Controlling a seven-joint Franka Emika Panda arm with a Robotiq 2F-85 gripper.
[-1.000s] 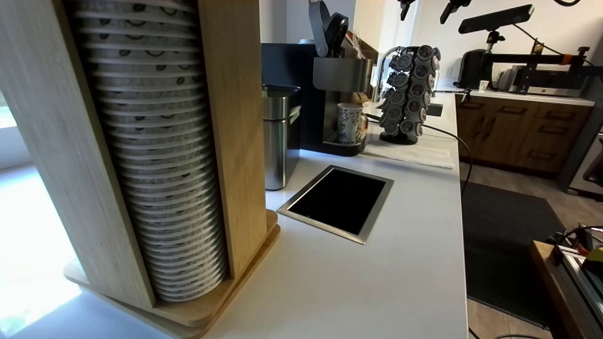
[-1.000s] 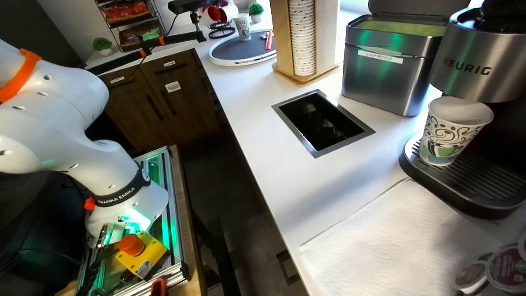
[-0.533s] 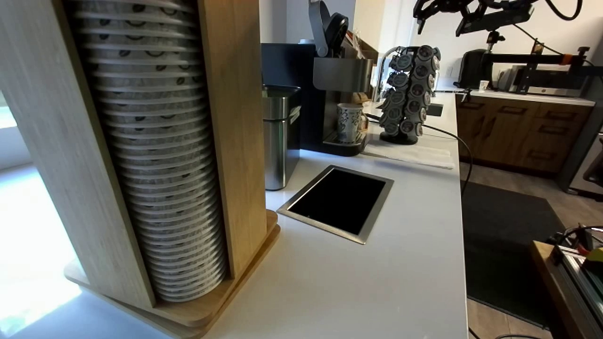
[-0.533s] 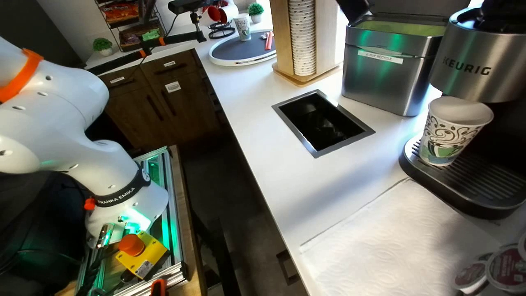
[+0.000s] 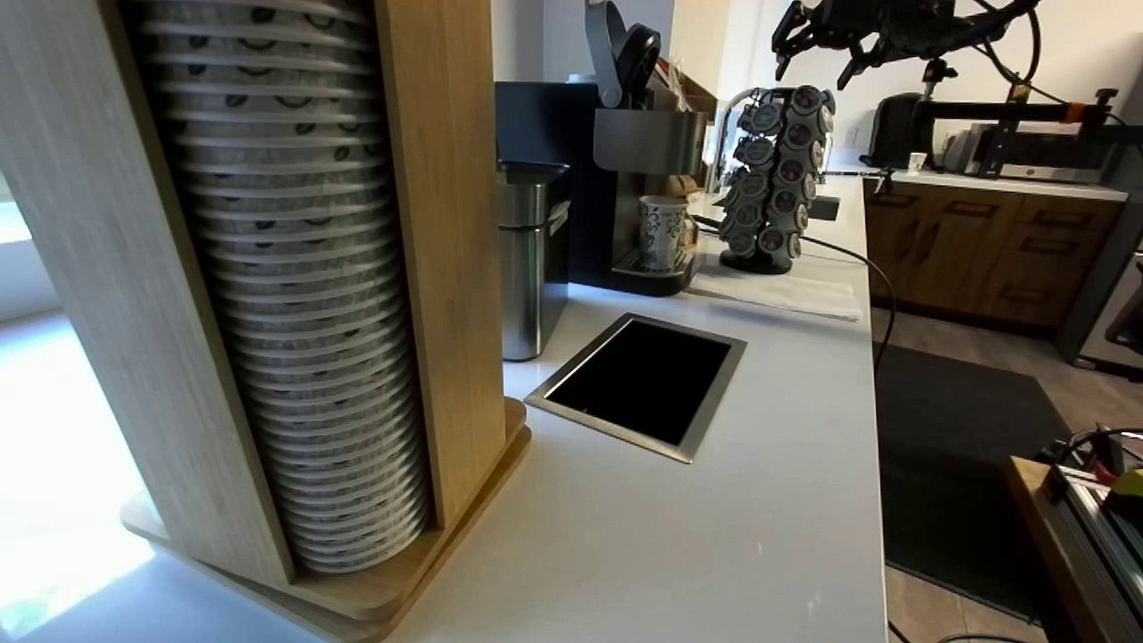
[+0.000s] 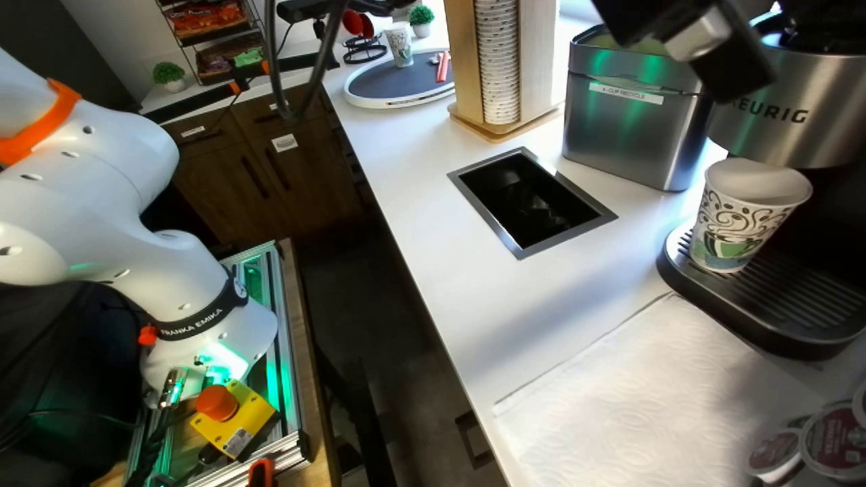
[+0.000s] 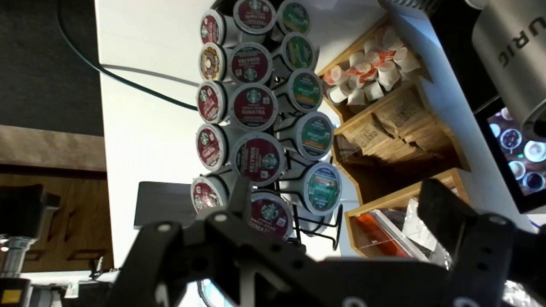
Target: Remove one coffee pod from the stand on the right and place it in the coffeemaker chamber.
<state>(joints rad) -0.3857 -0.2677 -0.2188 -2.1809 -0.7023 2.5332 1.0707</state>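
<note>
The coffee pods (image 7: 254,106) sit in columns on the wire rack (image 5: 756,263), which stands upright on the worktop (image 5: 786,393); in the wrist view most of those facing the camera carry maroon or green lids. The hand (image 7: 337,194) has its fingers (image 7: 443,213) spread wide and holds nothing; one finger overlaps a pod in that view, and I cannot tell whether they touch. In an exterior view the hand shows above the level of the rack's top. Near the rack stands the coffeemaker (image 5: 649,141), its handle (image 5: 605,62) raised, the chamber itself hidden. A patterned paper cup (image 6: 737,223) stands upright on the drip tray (image 6: 812,297). A paper towel (image 6: 663,399) lies flat near the tray, and a steel bin (image 6: 626,145) stands just beside the coffeemaker. Farther out come a metal-framed opening (image 5: 714,393) and a wooden holder (image 5: 451,268) of stacked cups (image 5: 312,295).
</note>
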